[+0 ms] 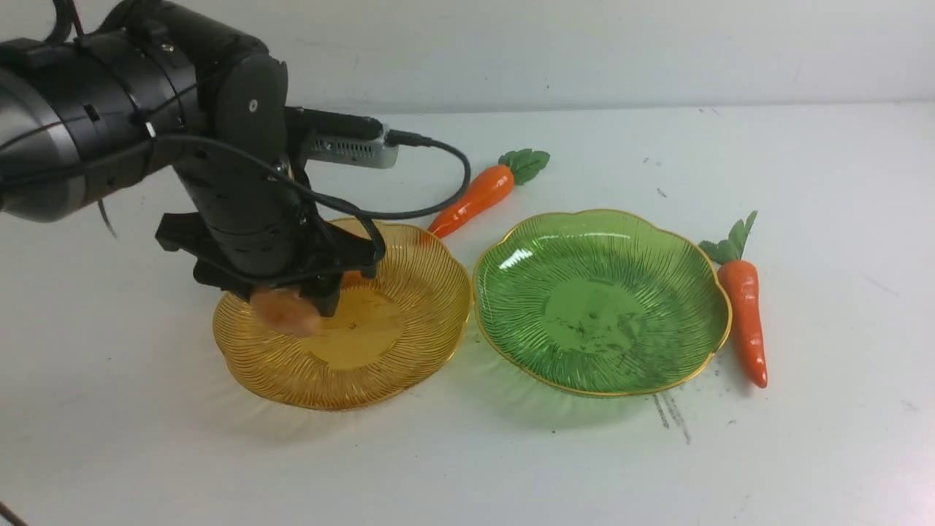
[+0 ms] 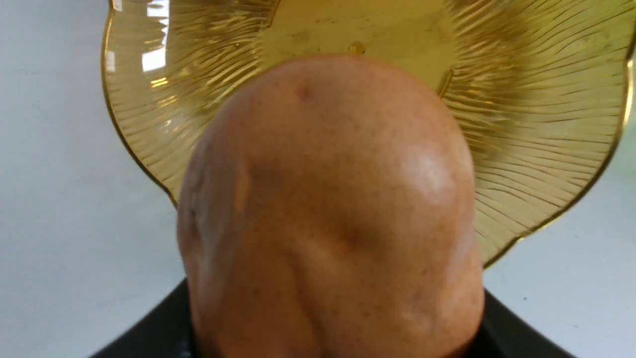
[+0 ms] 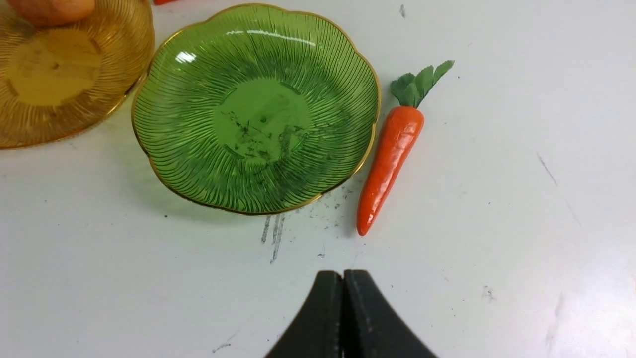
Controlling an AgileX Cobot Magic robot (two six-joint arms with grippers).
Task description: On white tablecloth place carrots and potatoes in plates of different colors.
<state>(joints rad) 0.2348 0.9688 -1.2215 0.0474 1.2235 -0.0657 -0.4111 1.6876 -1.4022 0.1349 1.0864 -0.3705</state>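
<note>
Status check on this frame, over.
Left gripper holding potato over amber plate. Right gripper shut, empty. Green plate bare, both carrots on cloth. Path clear.

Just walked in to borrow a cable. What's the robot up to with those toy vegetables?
The left claw holds a potato over the amber plate, where another potato seems to lie already. The green plate is empty. Both carrots lie on the white tablecloth: the far carrot behind the plates, the near carrot beside the green plate's right rim. The right claw is shut, holding nothing.
</note>
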